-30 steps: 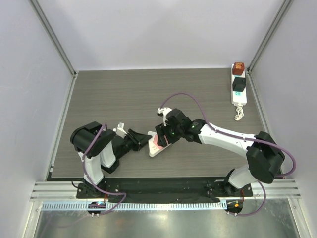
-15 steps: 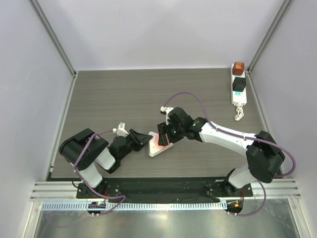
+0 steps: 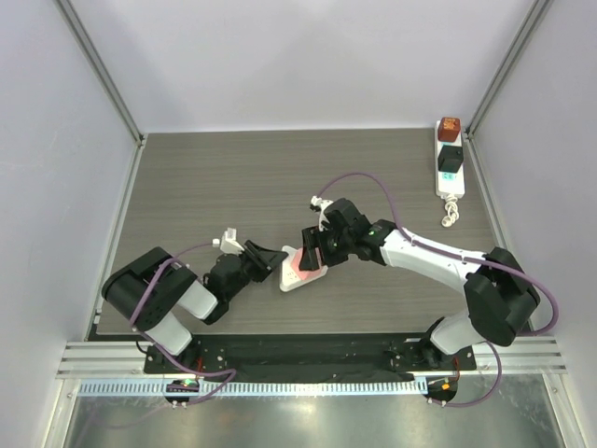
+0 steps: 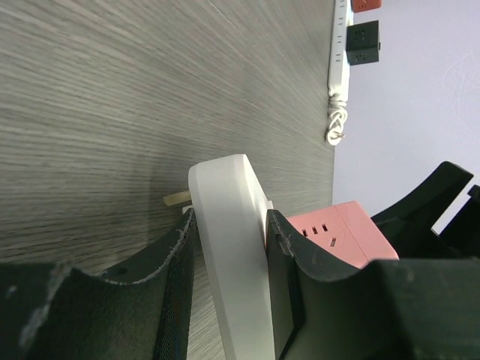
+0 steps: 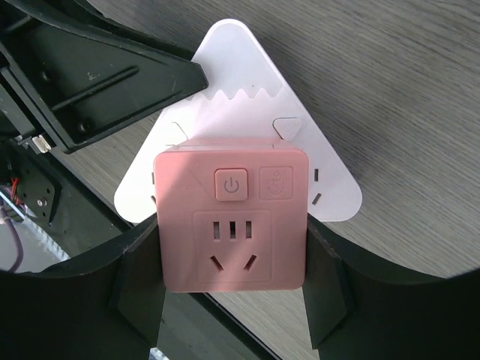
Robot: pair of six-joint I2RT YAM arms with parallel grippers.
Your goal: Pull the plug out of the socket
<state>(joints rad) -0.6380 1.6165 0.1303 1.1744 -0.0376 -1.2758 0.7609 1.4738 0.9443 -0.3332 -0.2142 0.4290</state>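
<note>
My right gripper (image 5: 231, 255) is shut on the pink plug (image 5: 231, 217), a cube with a power button; its fingers press on both sides. The plug (image 3: 304, 263) sits against the face of the socket, a white triangular plate (image 5: 240, 112). My left gripper (image 4: 230, 221) is shut on that plate's edge (image 4: 229, 247), which stands tilted off the table near the middle front (image 3: 290, 280). A brass prong (image 4: 178, 199) shows behind it. A long white power strip lies at the back right, far from both grippers.
A red-brown cube (image 3: 450, 127) and a black cube (image 3: 451, 158) sit on the power strip, also in the left wrist view (image 4: 339, 52). Its knotted white cord (image 3: 451, 215) trails toward me. White walls and metal posts enclose the grey wood table (image 3: 233, 187).
The left arm's body has dropped lower and swung leftward. The right wrist has shifted slightly right and back. Both grips stay as they were.
</note>
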